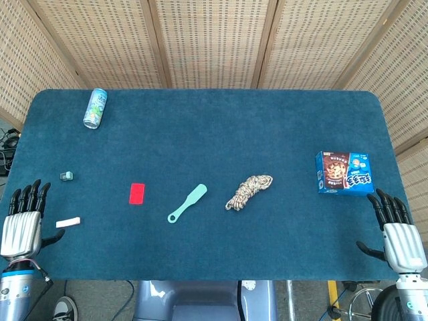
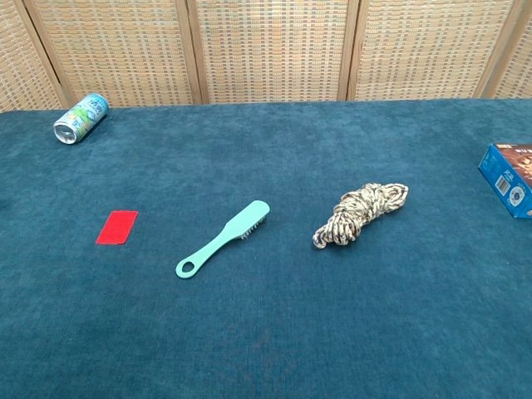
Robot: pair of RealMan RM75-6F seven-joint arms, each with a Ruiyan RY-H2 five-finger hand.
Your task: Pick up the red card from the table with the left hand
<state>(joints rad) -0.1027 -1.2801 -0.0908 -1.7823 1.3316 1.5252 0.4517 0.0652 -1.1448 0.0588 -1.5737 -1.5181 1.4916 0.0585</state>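
Here the red card (image 1: pixel 137 193) lies flat left of centre; the left hand (image 1: pixel 21 228) and right hand (image 1: pixel 401 241) sit in the bottom corners, fingers spread, empty.

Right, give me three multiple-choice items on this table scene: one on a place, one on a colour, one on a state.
1. Where does the red card lie?
A. Between the small white block and the mint brush
B. Beside the blue snack box
C. On top of the rope bundle

2. What colour is the brush?
A. Red
B. Mint green
C. Black

3. What is the left hand doing?
A. Holding the card
B. Pressing on the can
C. Open at the table's near left corner, holding nothing

Answers:
1. A, since in the head view the card lies flat with the block to its left and the brush to its right.
2. B, as both views show a pale green handle.
3. C, since its fingers are spread and the card lies apart from it, untouched.
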